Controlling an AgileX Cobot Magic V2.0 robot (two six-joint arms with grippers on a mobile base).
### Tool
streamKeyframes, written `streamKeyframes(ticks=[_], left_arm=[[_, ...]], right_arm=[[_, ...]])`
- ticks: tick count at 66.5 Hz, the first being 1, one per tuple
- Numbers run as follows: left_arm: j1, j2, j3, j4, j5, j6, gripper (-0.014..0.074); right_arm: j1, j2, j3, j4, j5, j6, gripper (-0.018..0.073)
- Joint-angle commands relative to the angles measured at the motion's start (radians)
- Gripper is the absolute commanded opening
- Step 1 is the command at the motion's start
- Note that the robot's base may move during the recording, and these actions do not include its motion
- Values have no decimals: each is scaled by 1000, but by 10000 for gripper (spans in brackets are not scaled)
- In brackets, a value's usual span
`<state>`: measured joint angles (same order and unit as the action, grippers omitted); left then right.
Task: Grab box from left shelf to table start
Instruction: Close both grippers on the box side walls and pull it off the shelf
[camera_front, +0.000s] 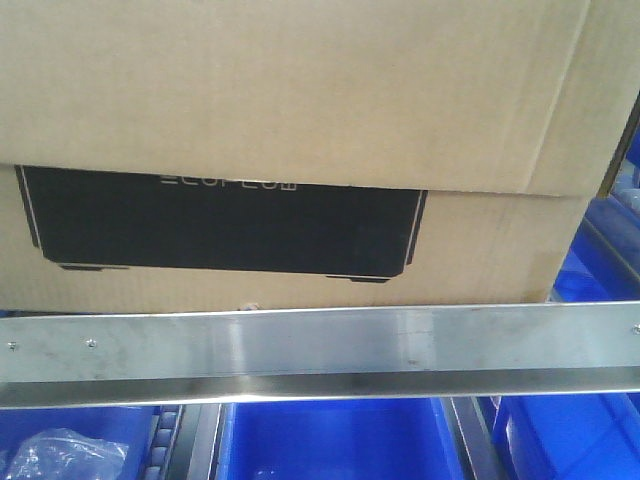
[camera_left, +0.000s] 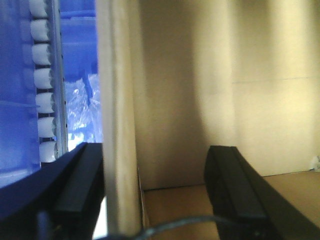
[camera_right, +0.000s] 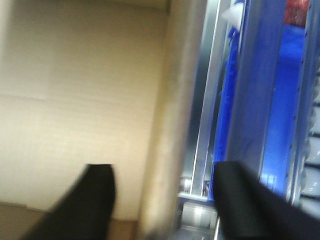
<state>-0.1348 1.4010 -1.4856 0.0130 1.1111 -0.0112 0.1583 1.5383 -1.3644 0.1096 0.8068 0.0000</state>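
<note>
Front view: cardboard box (camera_front: 300, 90) fills the top of the frame. It sits on the left shelf (camera_front: 320, 385), right behind the brushed metal front rail (camera_front: 480, 340). A black printed panel (camera_front: 220, 225) with pale lettering is on the box's lower face, partly covered by the overhanging upper face. Small torn notch (camera_front: 250, 305) on the bottom edge, just above the rail. Blue bins (camera_front: 330, 440) are below the rail, and the lower-left one holds a clear plastic bag (camera_front: 60, 455). No tools visible here.

Left wrist view: left tool (camera_left: 157, 155) is spread wide and straddles an upright cardboard wall (camera_left: 117, 100). One dark finger (camera_left: 80, 195) is outside and against the wall. The other is inside the box, well apart from the wall, so nothing is clamped. A column of white rollers (camera_left: 42, 75) and blue plastic sit beyond the wall.

Right wrist view (blurry): right tool (camera_right: 165, 172) is also spread, with a cardboard wall edge (camera_right: 170, 100) between its fingers. One finger (camera_right: 97, 195) is on the box's inner side, the other out by the silver shelf upright (camera_right: 205, 100). There's a gap on both sides, so no grip.
</note>
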Motion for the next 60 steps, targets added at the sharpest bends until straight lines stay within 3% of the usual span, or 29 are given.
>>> streamKeyframes(ticks=[1,7,12,28,45,60], left_arm=[[-3,-30,-33,-1,-51,-6,192],[-3,-30,-33,-1,-51,-6,36],[-3,-30,-33,-1,-51,-6,-107],[-3,-45,-33,-1,-60,-8,-93],[-3,-185,-30,0,-98,-85,-93],[-32,-336,90,-24,-153,-110,-93]], right_arm=[[-2,-38,-39,-8,-63,0,240],[-2,-38,-39,-10,-64,0,43],[-2,-38,-39,-13,-66,0,69],[-2,-79,-39,-13,-104,0,58],[-1,-220,-37,-13,-102,0,58],[48,-346,90,-13,-112,0,58]])
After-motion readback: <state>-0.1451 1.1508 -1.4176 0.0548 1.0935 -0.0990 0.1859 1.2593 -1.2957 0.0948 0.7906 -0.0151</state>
